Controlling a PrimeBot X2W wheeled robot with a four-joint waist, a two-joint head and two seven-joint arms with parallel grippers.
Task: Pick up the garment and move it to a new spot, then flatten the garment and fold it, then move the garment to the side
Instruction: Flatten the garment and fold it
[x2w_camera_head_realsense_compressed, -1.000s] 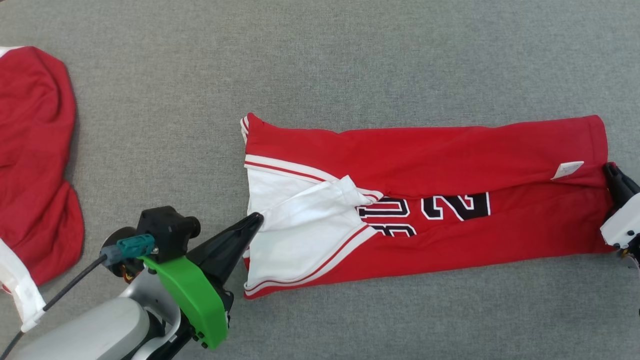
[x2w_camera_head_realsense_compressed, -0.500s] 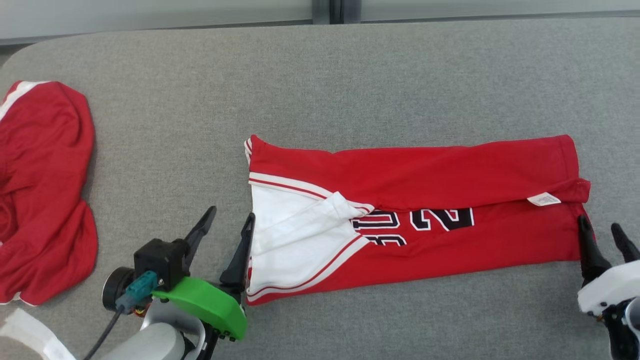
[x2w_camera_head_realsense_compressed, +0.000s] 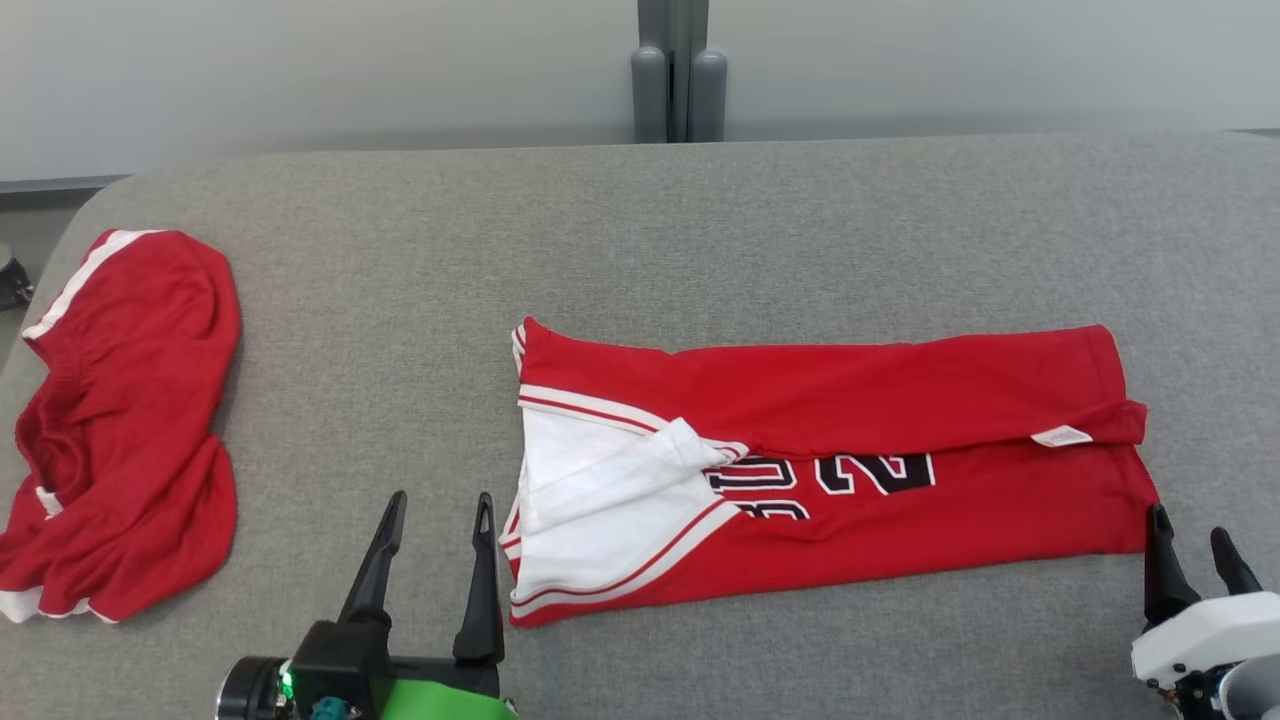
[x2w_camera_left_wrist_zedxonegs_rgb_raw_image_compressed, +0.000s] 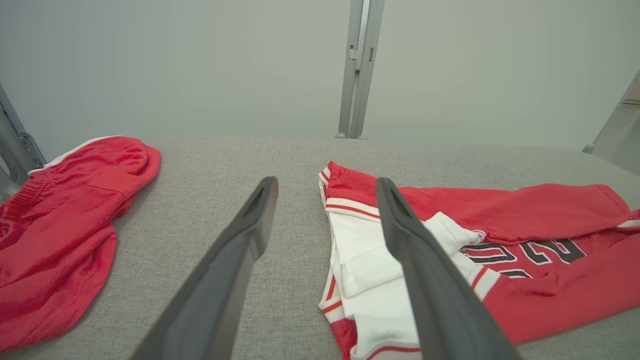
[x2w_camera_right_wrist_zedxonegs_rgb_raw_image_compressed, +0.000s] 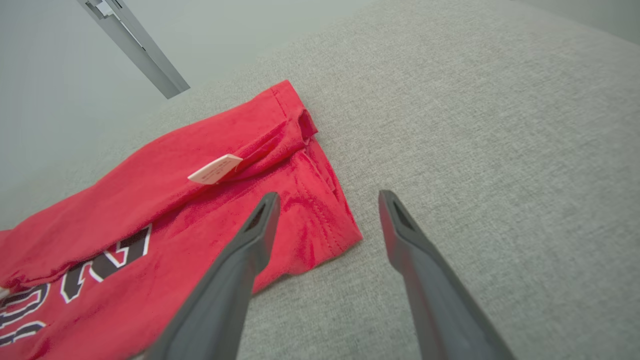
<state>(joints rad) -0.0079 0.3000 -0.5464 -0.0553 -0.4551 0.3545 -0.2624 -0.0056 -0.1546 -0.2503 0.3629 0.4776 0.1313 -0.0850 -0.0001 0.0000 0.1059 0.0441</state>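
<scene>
The garment (x2w_camera_head_realsense_compressed: 850, 400) is a red jersey with white trim and black numbers, lying folded lengthwise across the middle of the grey table (x2w_camera_head_realsense_compressed: 400, 250). A white label (x2w_camera_head_realsense_compressed: 1062, 436) shows near its right end. My left gripper (x2w_camera_head_realsense_compressed: 441, 497) stands open and empty just left of the jersey's white-trimmed end. My right gripper (x2w_camera_head_realsense_compressed: 1188, 522) is open and empty just off the near right corner. In the left wrist view the garment (x2w_camera_left_wrist_zedxonegs_rgb_raw_image_compressed: 525, 220) lies to the right of my open left gripper (x2w_camera_left_wrist_zedxonegs_rgb_raw_image_compressed: 326, 181). The right wrist view has the garment (x2w_camera_right_wrist_zedxonegs_rgb_raw_image_compressed: 150, 200) mostly left of my open right gripper (x2w_camera_right_wrist_zedxonegs_rgb_raw_image_compressed: 328, 195).
A second red garment (x2w_camera_head_realsense_compressed: 120, 420) with white trim lies crumpled at the table's left end. A grey post (x2w_camera_head_realsense_compressed: 677, 70) stands behind the table's far edge against a pale wall. Bare grey table surface stretches behind the jersey and to its right.
Both grippers have opened, let go of the jersey's two ends and drawn back toward the near edge. The head camera has tilted up, so the far edge and wall now show.
</scene>
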